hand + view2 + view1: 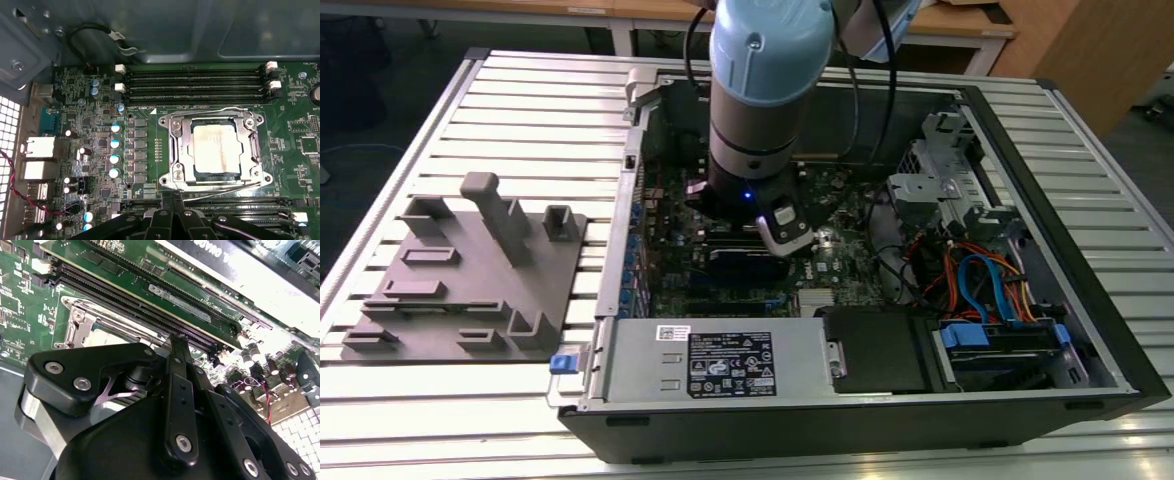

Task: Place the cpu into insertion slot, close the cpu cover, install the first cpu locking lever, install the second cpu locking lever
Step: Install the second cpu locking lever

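Already the cpu [216, 151] sits in the insertion slot [186, 150], with the cpu cover [176, 132] closed over it. The end effector [172, 199], fingers pressed together and empty, hovers beside the socket's edge.

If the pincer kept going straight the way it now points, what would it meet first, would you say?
Probably the wire locking lever at the near edge of the cpu cover, just ahead of the pincer; depth is unclear.

Robotics lab or test workshop | slatted aluminium tabletop [480, 90] | opened computer case [881, 400] lying on its side | grey moulded parts fixture [467, 290] beside case | wooden benches [961, 25] behind | arm [767, 90] over motherboard
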Motion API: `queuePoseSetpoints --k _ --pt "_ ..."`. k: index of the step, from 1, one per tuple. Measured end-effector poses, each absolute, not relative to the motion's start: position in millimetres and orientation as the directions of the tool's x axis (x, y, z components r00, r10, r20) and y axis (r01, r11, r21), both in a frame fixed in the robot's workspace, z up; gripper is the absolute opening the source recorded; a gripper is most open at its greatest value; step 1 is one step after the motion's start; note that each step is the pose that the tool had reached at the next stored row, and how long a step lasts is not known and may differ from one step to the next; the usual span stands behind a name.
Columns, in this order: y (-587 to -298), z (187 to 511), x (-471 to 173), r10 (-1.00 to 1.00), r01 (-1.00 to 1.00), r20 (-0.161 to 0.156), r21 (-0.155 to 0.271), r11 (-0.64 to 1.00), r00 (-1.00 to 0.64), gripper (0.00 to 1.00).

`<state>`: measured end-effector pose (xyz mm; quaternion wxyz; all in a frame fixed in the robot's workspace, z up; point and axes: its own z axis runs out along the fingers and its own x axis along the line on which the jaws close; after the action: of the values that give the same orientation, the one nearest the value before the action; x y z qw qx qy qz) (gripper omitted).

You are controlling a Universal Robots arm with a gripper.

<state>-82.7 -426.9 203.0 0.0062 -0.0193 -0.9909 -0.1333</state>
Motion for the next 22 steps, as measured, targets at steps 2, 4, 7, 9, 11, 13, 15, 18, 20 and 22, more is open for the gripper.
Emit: queuePoseSetpoints --k 2,4,7,9,11,13,15,18,20,22 --pt "-427.8 201.9 -82.7 0.036 0.04 0.018 0.276 0.96 -0.999 0.11" --pt "-428.4 200.2 -82.7 0.036 0.04 0.018 0.286 0.957 -0.999 0.11" --pt "-428.6 198.0 -82.8 0.036 0.04 0.019 0.296 0.954 -0.999 0.11" --pt "-428.6 197.9 -82.8 0.036 0.04 0.019 0.302 0.952 -0.999 0.11" --pt "-428.6 197.6 -82.9 0.036 0.04 0.019 0.306 0.951 -0.999 0.11" --pt "-428.5 196.7 -82.9 0.036 0.04 0.019 0.309 0.95 -0.999 0.11" --pt "-428.5 195.5 -82.9 0.036 0.04 0.019 0.31 0.95 -0.999 0.11" --pt "-428.6 193.9 -83.0 0.036 0.04 0.019 0.313 0.949 -0.999 0.11" --pt "-428.5 193.1 -83.0 0.036 0.04 0.019 0.317 0.947 -0.999 0.11" --pt "-428.5 192.1 -83.1 0.036 0.04 0.019 0.321 0.946 -0.999 0.11"
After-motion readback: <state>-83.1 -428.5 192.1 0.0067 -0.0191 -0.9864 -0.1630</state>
